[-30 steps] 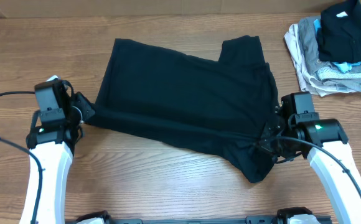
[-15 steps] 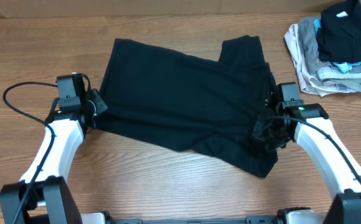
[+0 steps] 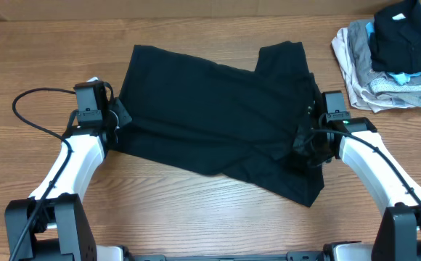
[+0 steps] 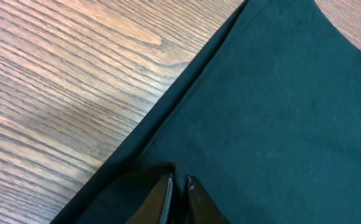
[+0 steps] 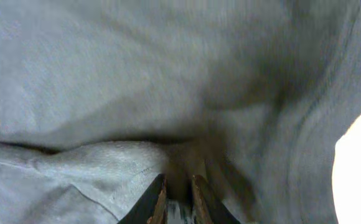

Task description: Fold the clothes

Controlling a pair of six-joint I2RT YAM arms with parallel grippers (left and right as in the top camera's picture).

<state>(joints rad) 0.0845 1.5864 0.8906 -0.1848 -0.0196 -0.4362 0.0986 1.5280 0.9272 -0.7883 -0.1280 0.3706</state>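
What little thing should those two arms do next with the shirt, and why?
Probably open both: the left fingers and right fingers are just opening at opposite side edges of the plain black soft-fabric T-shirt, which lies spread on the wooden table, ready for a fresh grip.

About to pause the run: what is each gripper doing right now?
Left gripper: jaws nearly together over the shirt; grip cannot be told.
Right gripper: just opening at bunched shirt fabric.

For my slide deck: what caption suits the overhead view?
Left gripper and right gripper at opposite edges of a black T-shirt on the wooden table.
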